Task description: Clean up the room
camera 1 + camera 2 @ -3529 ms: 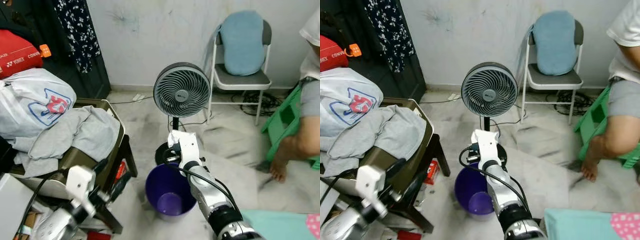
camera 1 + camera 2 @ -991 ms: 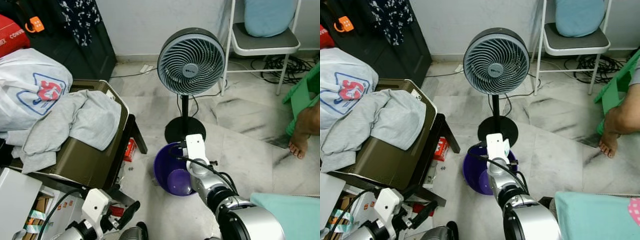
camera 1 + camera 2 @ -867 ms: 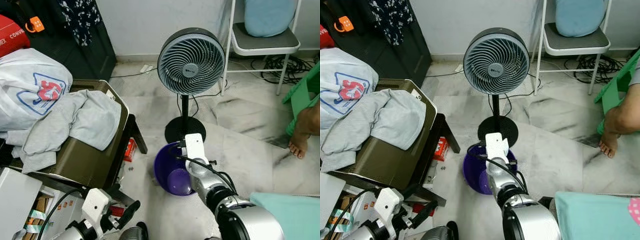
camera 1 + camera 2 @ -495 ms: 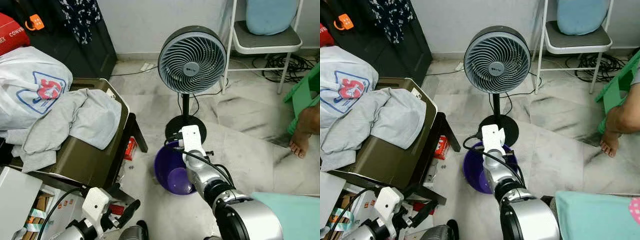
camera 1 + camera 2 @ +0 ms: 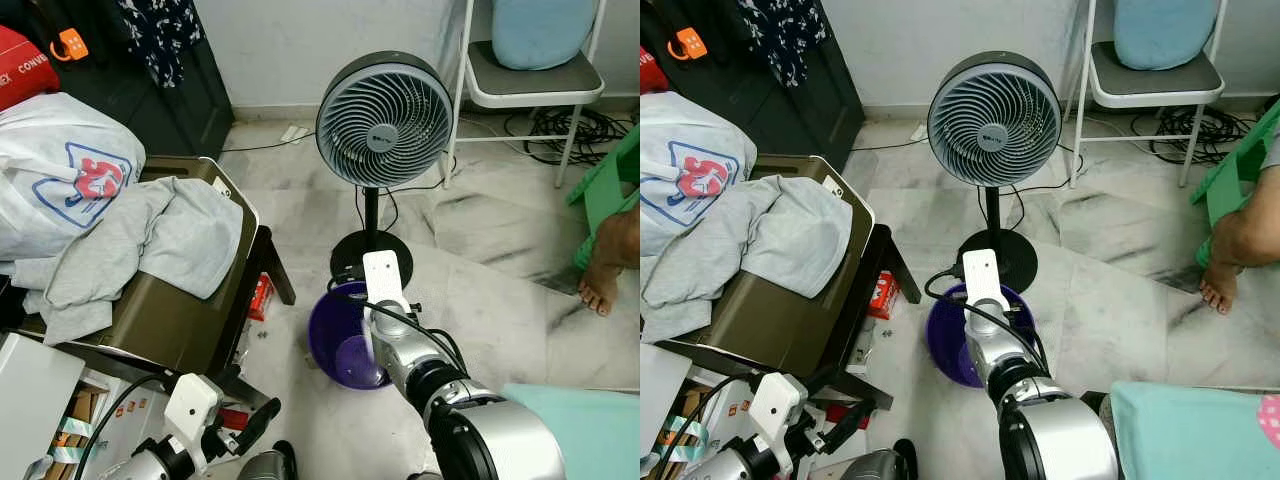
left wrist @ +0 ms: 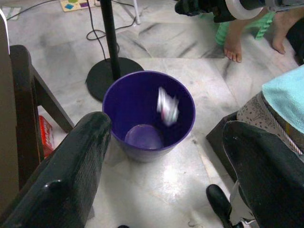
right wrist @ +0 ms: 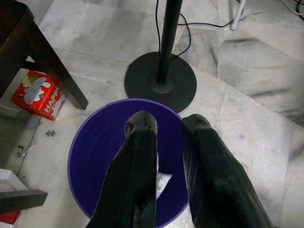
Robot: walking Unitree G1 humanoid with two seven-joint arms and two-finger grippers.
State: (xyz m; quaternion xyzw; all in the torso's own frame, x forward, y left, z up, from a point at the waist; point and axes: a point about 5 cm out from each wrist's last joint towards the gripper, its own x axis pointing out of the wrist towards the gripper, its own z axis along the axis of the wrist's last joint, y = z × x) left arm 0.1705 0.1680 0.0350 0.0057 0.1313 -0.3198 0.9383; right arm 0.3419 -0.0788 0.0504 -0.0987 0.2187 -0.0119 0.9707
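Purple bin (image 5: 338, 345), white scrap (image 6: 167, 107) blurred inside it. Grey fan (image 5: 383, 120) on a black base. Grey shirt (image 5: 150, 245) over an olive seat (image 5: 170, 320). Red box (image 7: 40, 95). Pale marble floor (image 5: 480, 260), dark-veined.

Soft, even daylight is filling the room, casting only faint shadows on the pale floor (image 5: 480, 230), while a white scrap (image 6: 167, 107) is smearing with motion blur inside the bin (image 6: 148, 114) and the near black fingers (image 6: 66, 175) are looming out of focus.
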